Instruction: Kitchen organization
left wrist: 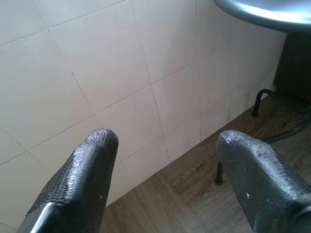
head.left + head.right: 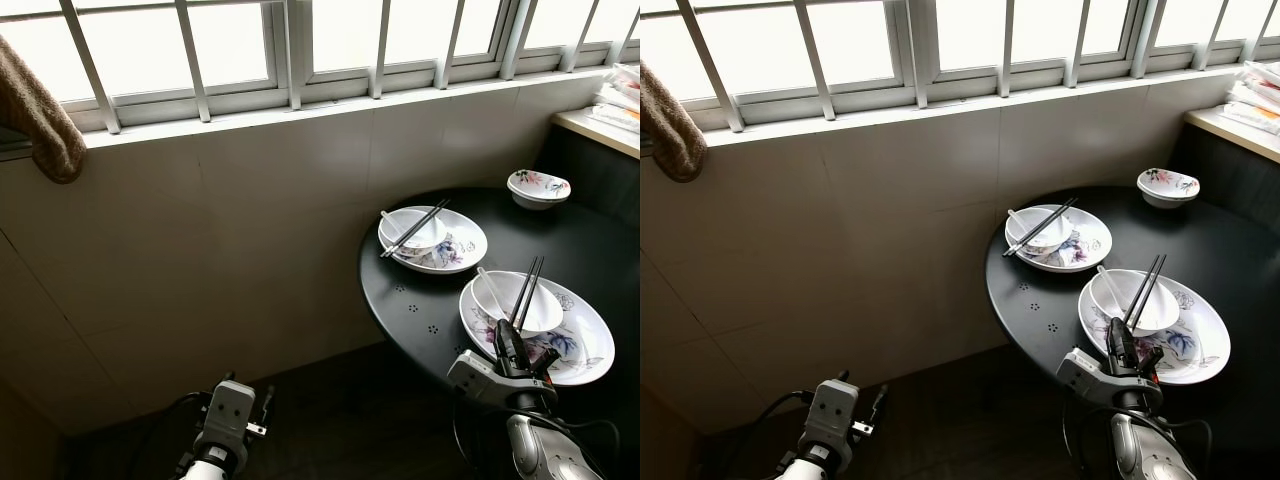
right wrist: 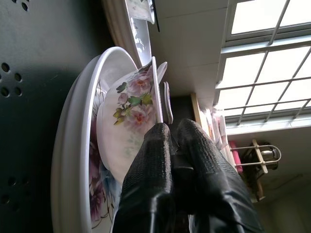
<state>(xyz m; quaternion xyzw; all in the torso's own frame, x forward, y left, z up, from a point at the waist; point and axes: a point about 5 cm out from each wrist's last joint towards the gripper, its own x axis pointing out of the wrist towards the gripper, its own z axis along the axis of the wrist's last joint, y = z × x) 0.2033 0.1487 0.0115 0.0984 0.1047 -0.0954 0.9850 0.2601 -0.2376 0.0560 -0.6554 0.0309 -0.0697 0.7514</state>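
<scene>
**Right pincer clamping chopsticks on the near bowl**

Taking the round dark bench [image 2: 420, 310] as the landmark: the left pincer [image 1: 160, 179] is hanging well to its left, low by the tiled wall [image 2: 200, 260], its two fingers spread wide apart over the wooden floor [image 1: 194, 199] with nothing between them.

On the bench's left part, a flowered plate [image 2: 462, 252] is carrying a white bowl [image 2: 405, 232] with a spoon and a pair of chopsticks [image 2: 415, 228] laid across it, their long axis running diagonally, tips up toward the window.

At the bench's near edge, a larger flowered plate [image 2: 585, 350] is holding another bowl [image 2: 545, 310]. The near chopsticks [image 2: 528, 290] are lying across that bowl, long axis pointing away from the robot and slightly right, toward the window. The right pincer [image 2: 510, 345] is pressing its fingers together on their near ends; the right wrist view is showing the pads squeezed on the thin dark sticks beside the bowl's painted side.

At the bench's far right, a small flowered bowl [image 2: 538, 187] is sitting alone. Beyond it a pale counter [image 2: 600, 128] is running under the barred window [image 2: 300, 40].
</scene>
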